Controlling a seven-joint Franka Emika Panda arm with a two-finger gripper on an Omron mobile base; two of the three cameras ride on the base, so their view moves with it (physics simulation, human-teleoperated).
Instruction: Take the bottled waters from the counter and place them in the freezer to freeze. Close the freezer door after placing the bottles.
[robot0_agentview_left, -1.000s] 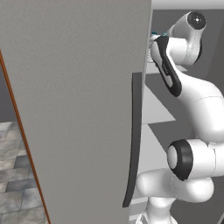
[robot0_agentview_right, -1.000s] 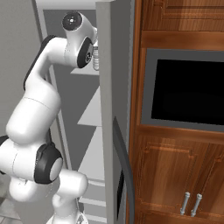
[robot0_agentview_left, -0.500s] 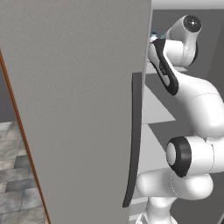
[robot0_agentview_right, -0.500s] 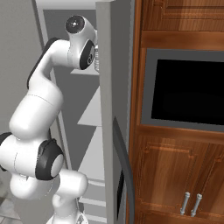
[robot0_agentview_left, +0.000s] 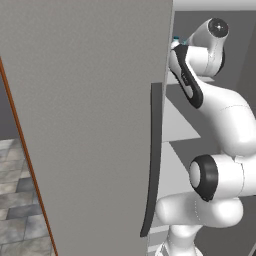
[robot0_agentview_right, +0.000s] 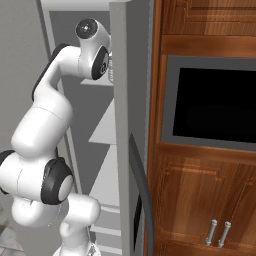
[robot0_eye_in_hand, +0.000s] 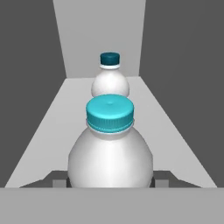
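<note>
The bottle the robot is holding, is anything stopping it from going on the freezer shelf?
Nothing visible does. The near bottle sits in the gripper over the pale shelf. The other bottle stands farther back, with bare shelf between them.

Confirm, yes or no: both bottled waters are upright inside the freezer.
Yes: the near bottle is upright in the gripper and the far bottle stands upright on the freezer shelf.

Near bottle (robot0_eye_in_hand: 110, 148) base cut off; finger tips (robot0_eye_in_hand: 58, 183) mostly hidden
</note>
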